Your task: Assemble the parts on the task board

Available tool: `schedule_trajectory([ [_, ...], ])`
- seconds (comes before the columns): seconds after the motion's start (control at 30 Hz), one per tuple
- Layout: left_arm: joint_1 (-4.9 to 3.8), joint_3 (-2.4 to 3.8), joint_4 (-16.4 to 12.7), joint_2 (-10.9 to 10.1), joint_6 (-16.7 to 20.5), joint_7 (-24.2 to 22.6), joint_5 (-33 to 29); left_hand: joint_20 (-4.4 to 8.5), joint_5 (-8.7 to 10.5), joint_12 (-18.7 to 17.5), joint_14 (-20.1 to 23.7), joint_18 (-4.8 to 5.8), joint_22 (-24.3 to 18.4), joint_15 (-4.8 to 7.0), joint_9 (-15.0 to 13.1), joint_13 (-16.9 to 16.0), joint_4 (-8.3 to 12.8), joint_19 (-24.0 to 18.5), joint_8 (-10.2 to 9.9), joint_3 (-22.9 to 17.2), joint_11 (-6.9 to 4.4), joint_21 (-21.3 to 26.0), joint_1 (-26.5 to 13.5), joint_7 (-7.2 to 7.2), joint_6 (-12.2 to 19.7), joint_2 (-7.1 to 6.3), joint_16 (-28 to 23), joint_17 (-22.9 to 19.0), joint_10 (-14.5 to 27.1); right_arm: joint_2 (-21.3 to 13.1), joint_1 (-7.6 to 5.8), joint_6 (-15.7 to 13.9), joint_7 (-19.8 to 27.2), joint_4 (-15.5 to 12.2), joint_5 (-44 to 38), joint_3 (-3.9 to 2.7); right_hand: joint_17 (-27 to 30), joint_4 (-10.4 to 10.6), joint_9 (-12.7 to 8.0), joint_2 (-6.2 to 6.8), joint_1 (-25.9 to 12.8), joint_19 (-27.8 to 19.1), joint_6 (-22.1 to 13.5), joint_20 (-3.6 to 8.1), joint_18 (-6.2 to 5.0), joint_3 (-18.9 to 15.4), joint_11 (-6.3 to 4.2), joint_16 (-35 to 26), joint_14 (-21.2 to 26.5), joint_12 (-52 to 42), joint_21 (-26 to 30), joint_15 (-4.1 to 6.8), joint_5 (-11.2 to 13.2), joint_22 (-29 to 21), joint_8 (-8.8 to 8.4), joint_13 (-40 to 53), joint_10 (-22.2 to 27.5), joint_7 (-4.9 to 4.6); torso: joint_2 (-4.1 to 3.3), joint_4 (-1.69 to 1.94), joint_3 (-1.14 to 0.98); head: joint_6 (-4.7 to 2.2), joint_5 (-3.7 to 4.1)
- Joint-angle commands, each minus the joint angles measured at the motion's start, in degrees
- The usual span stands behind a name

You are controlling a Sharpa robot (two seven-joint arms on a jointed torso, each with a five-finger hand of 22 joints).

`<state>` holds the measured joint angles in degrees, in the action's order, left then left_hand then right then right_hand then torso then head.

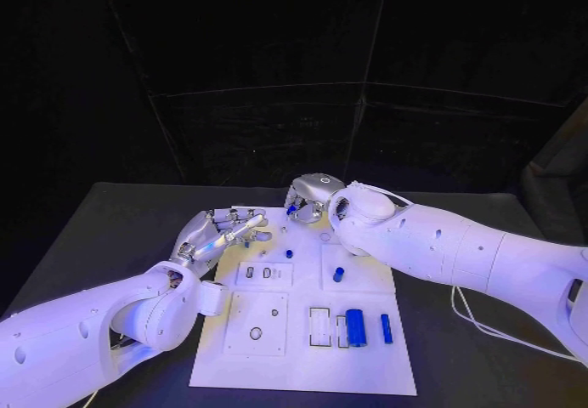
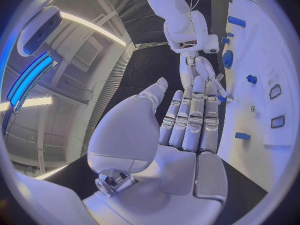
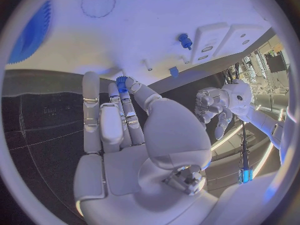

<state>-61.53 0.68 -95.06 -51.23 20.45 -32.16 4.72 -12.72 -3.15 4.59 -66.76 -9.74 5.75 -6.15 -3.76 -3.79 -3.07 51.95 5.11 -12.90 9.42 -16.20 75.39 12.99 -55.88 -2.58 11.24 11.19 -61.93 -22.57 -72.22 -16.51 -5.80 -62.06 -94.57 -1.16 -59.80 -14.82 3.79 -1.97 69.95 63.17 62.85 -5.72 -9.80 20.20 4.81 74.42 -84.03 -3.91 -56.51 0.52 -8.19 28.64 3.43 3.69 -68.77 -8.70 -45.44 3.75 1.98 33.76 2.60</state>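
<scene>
right hand (image 3: 128,115) pinches part (image 3: 121,81) (blue)

No text, label, brand, number or sign can be read in any view. The board (image 1: 368,361) and the blue parts (image 1: 355,326) on it bear no legible marking.

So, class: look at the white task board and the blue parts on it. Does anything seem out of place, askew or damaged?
Nothing stands out. The task board lies flat and looks undamaged, blue parts rest tidily on it, and the right hand pinches one small blue piece.
</scene>
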Motion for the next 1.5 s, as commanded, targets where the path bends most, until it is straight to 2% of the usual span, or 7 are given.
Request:
schedule_trajectory([
  [0.03,-0.14,0.04,0.08,-0.04,-0.63,-0.03,0.39,-0.3,0.08,-0.3,0.01,-0.79,-0.07,-0.24,0.06,0.05,0.42,0.02,-0.33,-0.03,0.13,0.2,-0.3,0.04,0.34,0.2,-0.25,0.08,0.38,0.2,0.24,2.26,0.9,-0.24,-0.45,0.21,0.05,-0.12,0.05,0.09,-0.32,-0.58,-0.21,0.0,-0.78,0.37,-0.01,0.02,-0.98,0.33,-0.22,-0.38,0.18,0.08,0.19,-0.07,0.28,0.05,-0.04,0.04,-0.03,0.13,-0.06],
  [0.6,-0.18,0.04,0.42,-0.06,-0.69,0.14,0.39,-0.31,0.08,-0.28,0.01,-0.8,-0.12,-0.24,0.03,0.05,0.6,0.03,-0.37,-0.12,0.12,0.25,-0.12,0.03,0.35,0.37,-0.34,0.14,0.45,-0.35,0.25,1.28,0.59,-1.16,-1.42,0.21,0.81,0.2,0.0,0.93,-0.78,-0.85,-0.83,-0.11,-0.77,0.78,0.16,-0.41,-0.76,0.4,-0.24,-0.58,0.57,0.06,0.12,-0.11,1.03,-0.18,-0.07,-0.01,0.03,0.18,-0.24],
  [0.7,-0.18,0.04,0.46,-0.07,-0.71,0.23,0.39,-0.31,0.08,-0.29,0.01,-0.8,-0.13,-0.24,0.03,0.05,0.64,0.04,-0.38,-0.13,0.13,0.27,-0.09,0.03,0.36,0.38,-0.36,0.15,0.48,-0.09,0.24,1.0,0.4,-0.8,-1.47,0.21,9.26,1.1,-0.16,3.53,-1.56,-2.75,-8.4,-0.86,-0.71,-0.44,1.66,-6.0,1.63,0.33,1.29,-2.23,2.9,-0.79,0.29,-0.11,8.67,-1.46,-0.1,-0.06,0.04,0.11,-0.22],
  [0.8,-0.18,0.04,0.55,-0.05,-0.77,0.33,0.39,-0.31,0.08,-0.29,0.01,-0.8,-0.13,-0.24,0.03,0.05,0.64,0.04,-0.38,-0.13,0.13,0.27,-0.09,0.03,0.36,0.38,-0.36,0.15,0.48,0.16,0.24,0.55,0.22,-0.47,-1.49,0.21,17.16,3.24,-0.45,5.67,-0.81,-4.18,-21.17,-1.77,-0.73,-4.9,2.83,-11.85,3.91,-0.2,3.53,-2.97,3.63,-2.23,-0.06,0.05,15.61,0.21,-0.13,-0.03,0.04,0.06,-0.14],
  [0.87,-0.18,0.04,0.6,-0.05,-0.81,0.38,0.39,-0.32,0.09,-0.31,0.03,-0.8,-0.16,-0.26,0.04,0.06,0.71,0.03,-0.43,-0.11,0.15,0.3,-0.07,0.04,0.42,0.38,-0.41,0.17,0.57,0.19,0.24,-0.02,0.09,-0.42,-1.5,0.21,18.62,4.6,-0.43,5.93,0.21,-4.14,-22.65,-2.01,-0.79,-6.91,2.99,-13.04,4.11,-0.82,4.26,-3.16,3.52,-2.82,-0.19,0.14,16.89,0.33,-0.13,0.01,0.04,0.08,-0.1],
  [1.17,-0.2,0.04,0.66,-0.22,-0.98,0.49,0.39,-0.33,0.09,-0.34,0.06,-0.79,-0.19,-0.28,0.04,0.08,0.77,0.02,-0.48,-0.09,0.18,0.33,-0.08,0.06,0.49,0.39,-0.47,0.2,0.69,-4.71,0.23,-3.69,-0.34,-5.21,-0.49,0.21,14.11,7.95,0.49,5.08,3.54,-1.85,-12.95,-1.21,-0.84,-10.36,1.76,-9.93,1.18,-5.82,4.27,-2.12,0.4,-3.61,1.34,0.58,13.89,-1.26,-0.06,-0.08,-0.02,-0.01,-0.17],
  [1.5,-0.2,0.03,0.53,-0.9,-1.16,0.47,0.39,-0.34,0.09,-0.32,0.08,-0.8,-0.24,-0.28,0.02,0.07,0.9,0.02,-0.48,-0.15,0.13,0.38,0.03,-0.07,0.45,0.5,-0.55,0.24,0.72,-19.67,0.13,-1.49,-6.09,-18.18,10.29,-0.75,-3.42,11.36,0.33,6.3,1.59,3.42,-8.91,1.07,-0.23,-11.87,-1.91,1.75,-2.48,-21.22,-1.5,1.06,-2.31,1.67,1.98,7.89,-6.28,0.56,0.14,-0.85,-0.21,-0.08,-0.19],
])
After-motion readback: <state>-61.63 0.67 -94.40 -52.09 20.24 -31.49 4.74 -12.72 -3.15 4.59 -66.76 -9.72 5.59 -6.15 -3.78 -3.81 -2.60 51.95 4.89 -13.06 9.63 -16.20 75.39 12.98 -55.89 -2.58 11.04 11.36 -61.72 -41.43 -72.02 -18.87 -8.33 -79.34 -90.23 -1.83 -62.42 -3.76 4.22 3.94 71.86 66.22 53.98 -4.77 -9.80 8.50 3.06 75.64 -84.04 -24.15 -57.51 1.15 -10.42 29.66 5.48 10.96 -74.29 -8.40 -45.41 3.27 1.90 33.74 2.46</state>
